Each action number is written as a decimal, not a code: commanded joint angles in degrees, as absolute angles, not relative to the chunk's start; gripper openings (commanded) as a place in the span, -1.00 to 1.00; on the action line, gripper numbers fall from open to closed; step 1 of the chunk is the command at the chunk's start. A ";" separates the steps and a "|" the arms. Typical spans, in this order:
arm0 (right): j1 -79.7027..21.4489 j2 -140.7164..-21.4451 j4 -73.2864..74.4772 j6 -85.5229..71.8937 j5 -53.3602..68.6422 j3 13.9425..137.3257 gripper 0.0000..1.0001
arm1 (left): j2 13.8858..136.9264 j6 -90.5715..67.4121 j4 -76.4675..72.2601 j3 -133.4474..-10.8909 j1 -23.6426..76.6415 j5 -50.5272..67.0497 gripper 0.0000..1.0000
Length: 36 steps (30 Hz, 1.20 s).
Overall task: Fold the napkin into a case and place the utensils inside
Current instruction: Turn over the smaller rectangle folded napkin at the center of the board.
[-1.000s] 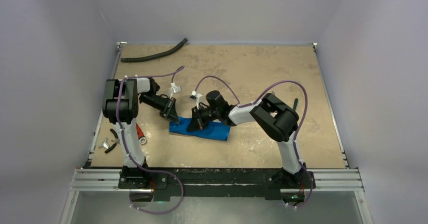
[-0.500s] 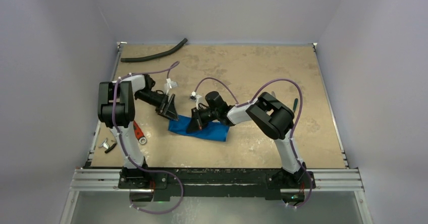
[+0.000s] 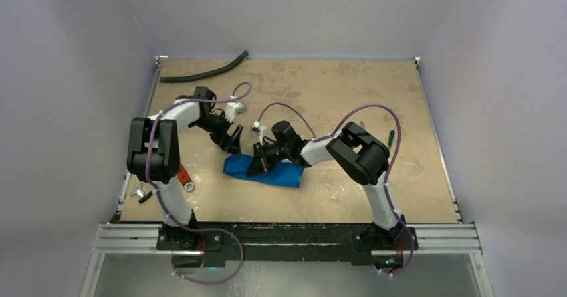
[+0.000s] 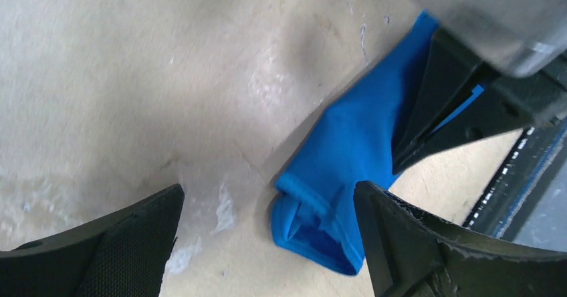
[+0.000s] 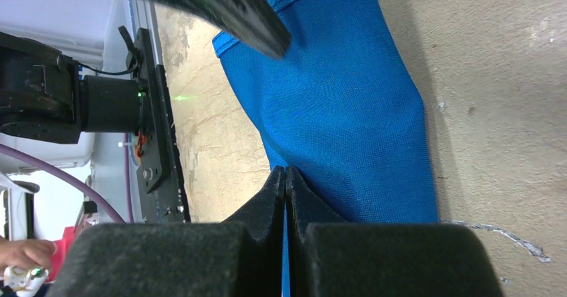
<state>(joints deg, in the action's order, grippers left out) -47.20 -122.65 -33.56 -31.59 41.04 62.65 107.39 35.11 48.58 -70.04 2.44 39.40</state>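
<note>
Folding step: judged to be in hand; napkin (image 3: pixel 267 173) lies mid-table as a narrow oblong.
Left gripper (image 4: pixel 267 190): fingers spread wide, empty, over the napkin's end.
Right gripper (image 5: pixel 285 173): fingers closed, pinching the napkin.
Next move: you will likely need a fresh left grip on that end.
Napkin look: matte blue; end layers gape open.

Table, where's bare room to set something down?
Free: the far stretch right of the hose, and the near strip in front of the napkin. Crowded: around the napkin, and the left edge by the wrench.
</note>
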 commanded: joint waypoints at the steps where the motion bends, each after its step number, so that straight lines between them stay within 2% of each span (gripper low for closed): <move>1: -46.97 -125.86 -27.24 -29.24 36.57 60.86 -1.00 | 104.32 31.98 40.04 -67.22 6.03 35.50 0.95; 6: -46.81 -125.25 -27.92 -29.60 37.60 60.66 -1.00 | 105.66 30.86 36.28 -63.48 7.04 33.04 0.97; 7: -46.71 -125.25 -28.13 -29.81 37.86 60.53 -1.00 | 105.65 31.23 35.96 -62.86 7.03 32.78 0.93; 11: -46.25 -125.09 -29.17 -30.39 38.94 59.92 -1.00 | 105.68 33.31 36.21 -60.97 7.03 32.43 0.60; 14: -45.59 -124.81 -30.37 -30.74 39.80 59.28 -1.00 | 106.12 36.41 38.77 -61.34 6.97 33.25 0.07; 22: -44.70 -125.50 -29.86 -29.97 42.25 59.77 -1.00 | 103.58 41.05 40.33 -60.08 7.14 33.87 -0.05; 26: -44.30 -126.61 -29.27 -29.33 44.99 60.55 -1.00 | 102.15 42.01 38.54 -57.96 7.21 31.49 -0.04; 29: -44.31 -127.42 -27.07 -28.09 45.00 62.11 -1.00 | 101.25 40.76 38.86 -60.12 6.05 31.35 0.16; 32: -44.23 -128.10 -22.94 -26.95 44.09 64.13 -1.00 | 101.01 40.85 43.30 -67.21 3.84 33.42 0.33; 36: -44.06 -129.44 -17.87 -25.34 43.82 67.51 -1.00 | 99.00 43.54 50.99 -74.41 3.62 36.41 0.76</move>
<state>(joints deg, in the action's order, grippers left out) -44.56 -125.21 -29.93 -30.61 48.49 65.84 101.62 40.69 44.03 -67.13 4.40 34.04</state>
